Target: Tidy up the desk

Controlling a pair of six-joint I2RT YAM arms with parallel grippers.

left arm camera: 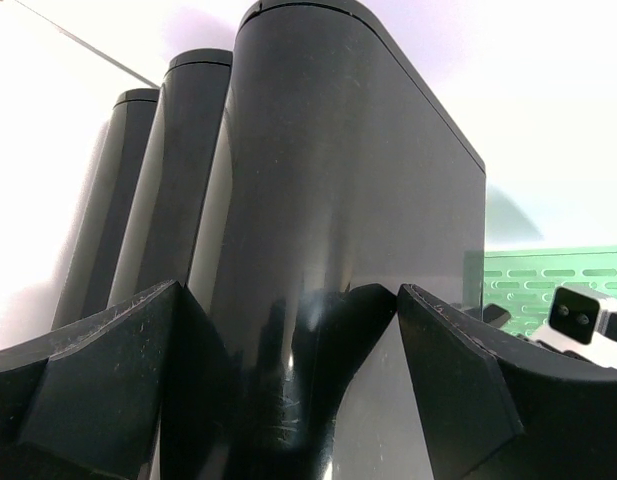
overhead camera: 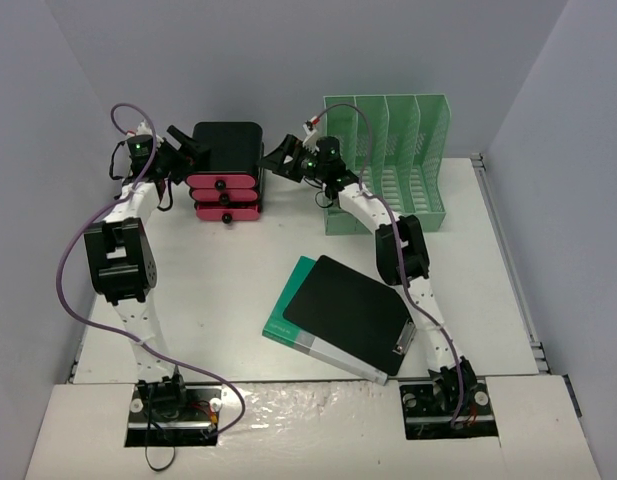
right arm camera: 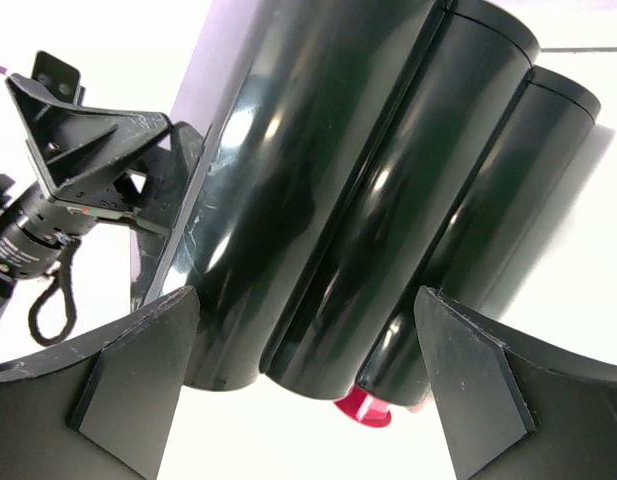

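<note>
The tabletop fills the working area between the pale walls, and nothing on it is in its final place yet.

**Layout**
- A three-tier drawer unit, with a black casing and pink fronts, stands at the far edge, left of centre.
- A green file rack stands upright at the far right, apart from the drawer unit.
- A black folder lies tilted across a teal book near the centre, in front of the right arm's base.

**Gripper state**
- The left gripper sits against the left side of the drawer unit. Its jaws are spread wide, with the black casing between them in the left wrist view.
- The right gripper mirrors it on the right side, also spread wide.
- Neither gripper is closed on anything. You cannot tell from these views whether the fingers touch the casing.

**Step in hand**
Judge this as the two-arm approach to the drawer unit, before any grasp or shift.

**Next move**
- Bring both grippers onto the casing evenly, so the stacked tiers do not twist or slide apart.
- Keep the right arm's elbow away from the file rack just beside it.
- Leave the folder and book for a later step.
</note>
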